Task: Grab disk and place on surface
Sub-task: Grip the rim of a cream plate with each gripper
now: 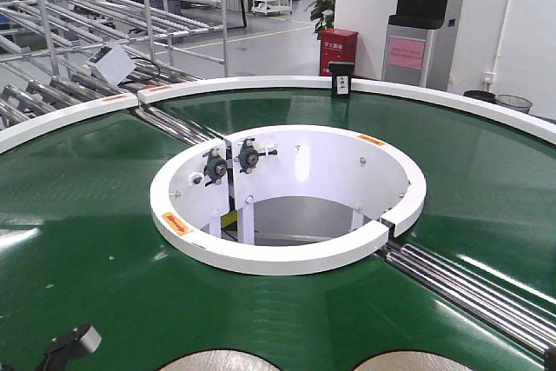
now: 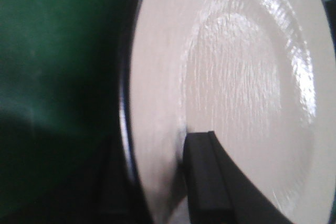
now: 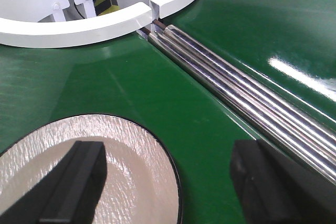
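Note:
Two pale disks with dark rims lie at the near edge of the green belt: a left disk and a right disk. In the left wrist view one disk fills the frame. My left gripper is shut on its rim, with one black finger pressed on its face and the other a dark shape behind the edge. My right gripper is open. Its left finger hangs over a disk and its right finger over the belt. The surface is in view.
A white inner ring surrounds the belt's central opening. Shiny steel rollers cross the belt just right of my right gripper. A white outer rim borders the far side, with metal racks behind it.

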Tool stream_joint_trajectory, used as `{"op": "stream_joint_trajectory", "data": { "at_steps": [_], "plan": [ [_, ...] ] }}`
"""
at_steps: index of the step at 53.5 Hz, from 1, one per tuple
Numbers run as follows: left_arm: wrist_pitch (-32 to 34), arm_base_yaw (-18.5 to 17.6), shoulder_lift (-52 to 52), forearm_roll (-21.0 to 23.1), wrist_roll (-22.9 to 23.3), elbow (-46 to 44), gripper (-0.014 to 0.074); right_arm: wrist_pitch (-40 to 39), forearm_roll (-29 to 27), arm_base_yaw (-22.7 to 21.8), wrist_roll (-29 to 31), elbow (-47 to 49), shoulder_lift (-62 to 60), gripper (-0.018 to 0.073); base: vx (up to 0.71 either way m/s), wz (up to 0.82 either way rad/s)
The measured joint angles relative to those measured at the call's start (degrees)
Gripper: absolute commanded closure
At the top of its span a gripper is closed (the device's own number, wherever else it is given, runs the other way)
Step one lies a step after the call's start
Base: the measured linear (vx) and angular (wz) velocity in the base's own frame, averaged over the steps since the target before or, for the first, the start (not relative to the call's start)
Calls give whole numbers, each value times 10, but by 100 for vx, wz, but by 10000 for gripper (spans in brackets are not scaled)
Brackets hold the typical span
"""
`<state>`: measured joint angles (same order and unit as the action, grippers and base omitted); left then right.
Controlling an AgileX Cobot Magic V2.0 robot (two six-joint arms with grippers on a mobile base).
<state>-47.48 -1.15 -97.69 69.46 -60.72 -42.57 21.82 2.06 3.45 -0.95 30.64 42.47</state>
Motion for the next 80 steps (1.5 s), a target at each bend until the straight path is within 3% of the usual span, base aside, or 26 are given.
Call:
{"op": "stream_joint_trajectory", "data": {
  "at_steps": [6, 13, 25, 34, 37, 38, 40, 52, 63, 71, 80],
  "plan": [
    [-34, 1, 1, 23, 2, -2, 606, 12, -2, 0, 0, 0, 0, 45, 0, 0],
    [-52, 1, 1, 30, 2, -3, 605, 44, -16, 0, -14, 2, 11, 50, 0, 0],
    [-66, 13, 15, 70, 15, -2, 605, 180, -24, -11, -73, 76, 99, 50, 0, 0],
    [-45, 59, 63, 89, 18, 0, 605, 239, -58, -102, -98, 143, 195, 50, 0, 0],
    [-42, 76, 86, 100, 24, 0, 604, 241, -91, -144, -74, 152, 225, 50, 0, 0],
    [-42, 99, 123, 119, 47, 0, 603, 245, -158, -195, 6, 154, 268, 50, 0, 0],
    [-42, 106, 138, 124, 58, 0, 603, 249, -195, -211, 56, 154, 288, 50, 0, 0],
    [-43, 119, 210, 129, 82, 0, 603, 245, -369, -225, 264, 155, 374, 50, 0, 0],
    [-43, 120, 231, 138, 140, 1, 603, 253, -436, -226, 351, 155, 465, 50, 0, 0],
    [-40, 120, 231, 151, 155, 4, 603, 281, -504, -224, 419, 155, 511, 50, 0, 0],
    [-37, 120, 231, 151, 156, 5, 603, 272, -514, -194, 453, 158, 539, 78, 0, 0]
  ]
}}
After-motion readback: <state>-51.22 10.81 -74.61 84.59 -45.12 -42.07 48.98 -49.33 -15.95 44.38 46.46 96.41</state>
